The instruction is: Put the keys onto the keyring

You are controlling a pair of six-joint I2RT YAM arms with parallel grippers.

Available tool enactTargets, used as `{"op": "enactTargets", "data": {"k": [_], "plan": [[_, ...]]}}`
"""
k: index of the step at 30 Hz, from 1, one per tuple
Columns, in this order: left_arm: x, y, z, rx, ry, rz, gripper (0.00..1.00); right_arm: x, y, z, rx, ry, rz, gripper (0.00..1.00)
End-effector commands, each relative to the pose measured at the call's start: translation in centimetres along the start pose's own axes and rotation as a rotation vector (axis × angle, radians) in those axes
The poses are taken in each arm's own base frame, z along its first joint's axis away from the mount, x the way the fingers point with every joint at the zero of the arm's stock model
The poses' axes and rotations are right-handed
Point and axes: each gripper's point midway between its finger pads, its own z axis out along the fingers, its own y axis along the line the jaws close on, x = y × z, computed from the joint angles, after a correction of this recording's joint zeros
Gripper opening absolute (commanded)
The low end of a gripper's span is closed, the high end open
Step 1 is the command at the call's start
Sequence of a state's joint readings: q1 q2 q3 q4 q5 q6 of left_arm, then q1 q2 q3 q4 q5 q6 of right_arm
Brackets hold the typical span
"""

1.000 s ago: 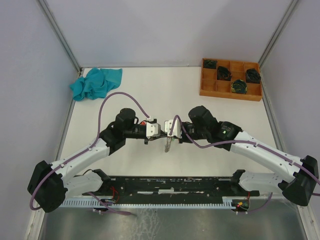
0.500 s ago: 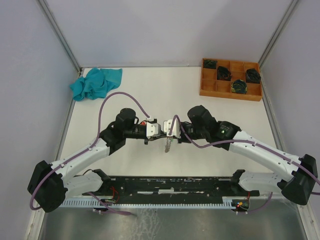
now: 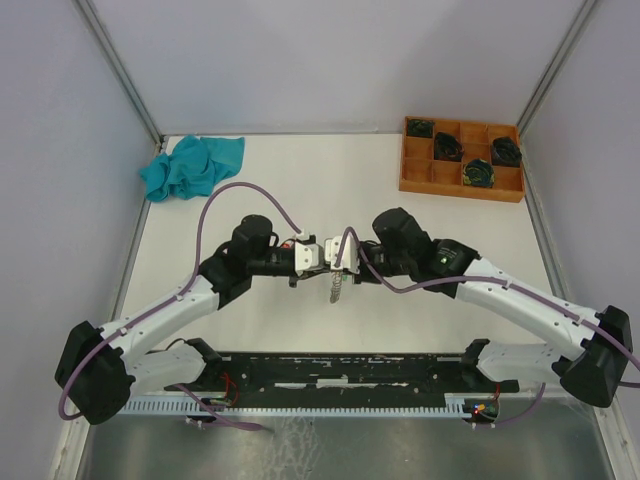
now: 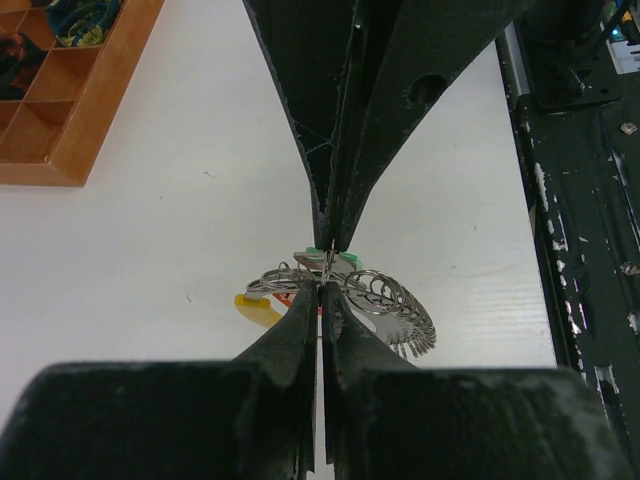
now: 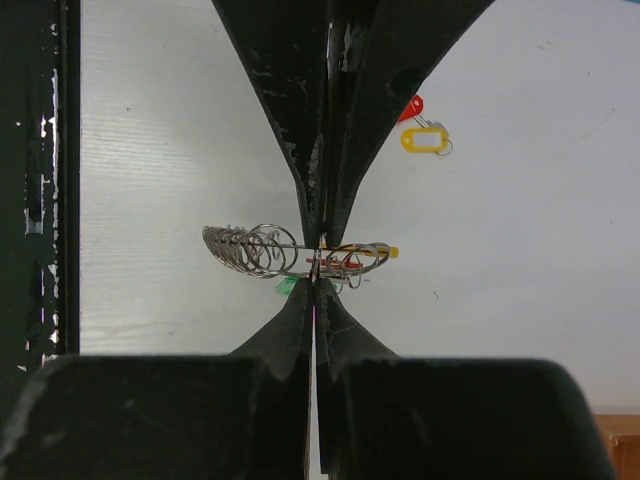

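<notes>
Over the middle of the table my left gripper (image 3: 325,260) and right gripper (image 3: 340,262) meet tip to tip, both shut. The keyring (image 3: 336,286), a silvery ribbed coil (image 4: 395,305), hangs between them with its yellow tag (image 4: 254,309) off to one side. My left gripper (image 4: 322,287) pinches the keyring's wire. A green key tag (image 5: 288,286) sticks out beside the tips of my right gripper (image 5: 315,280), which pinch at the same spot. Two loose keys, one with a red tag (image 5: 410,107) and one with a yellow tag (image 5: 424,140), lie on the table beyond.
An orange compartment tray (image 3: 460,186) holding black coils stands at the back right. A teal cloth (image 3: 192,166) lies at the back left. A black rail (image 3: 340,372) runs along the near table edge.
The right arm has edged slightly to the left. Both grippers stay shut at the keyring.
</notes>
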State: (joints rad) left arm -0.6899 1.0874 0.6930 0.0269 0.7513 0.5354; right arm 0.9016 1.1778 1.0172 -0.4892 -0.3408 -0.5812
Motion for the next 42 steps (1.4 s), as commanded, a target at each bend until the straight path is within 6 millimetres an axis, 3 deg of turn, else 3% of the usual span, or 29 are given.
{"op": "enactTargets", "data": {"k": [1, 11, 30, 42], "plan": [[-1.8, 2.1, -0.1, -0.078, -0.005, 0.01, 0.03, -3.1, -0.7, -0.2, -0.001, -0.073, -0.02, 0.01], [-1.6, 2.1, -0.3, -0.091, 0.011, 0.027, 0.03, -2.4, -1.0, -0.1, 0.015, -0.041, -0.012, 0.01], [-3.2, 3.0, -0.2, -0.135, -0.046, -0.074, 0.03, -1.7, -0.3, 0.2, -0.013, -0.024, -0.023, 0.01], [-3.2, 3.0, 0.0, -0.12, -0.033, -0.11, 0.03, -2.0, -0.6, 0.4, -0.001, -0.017, -0.044, 0.01]]}}
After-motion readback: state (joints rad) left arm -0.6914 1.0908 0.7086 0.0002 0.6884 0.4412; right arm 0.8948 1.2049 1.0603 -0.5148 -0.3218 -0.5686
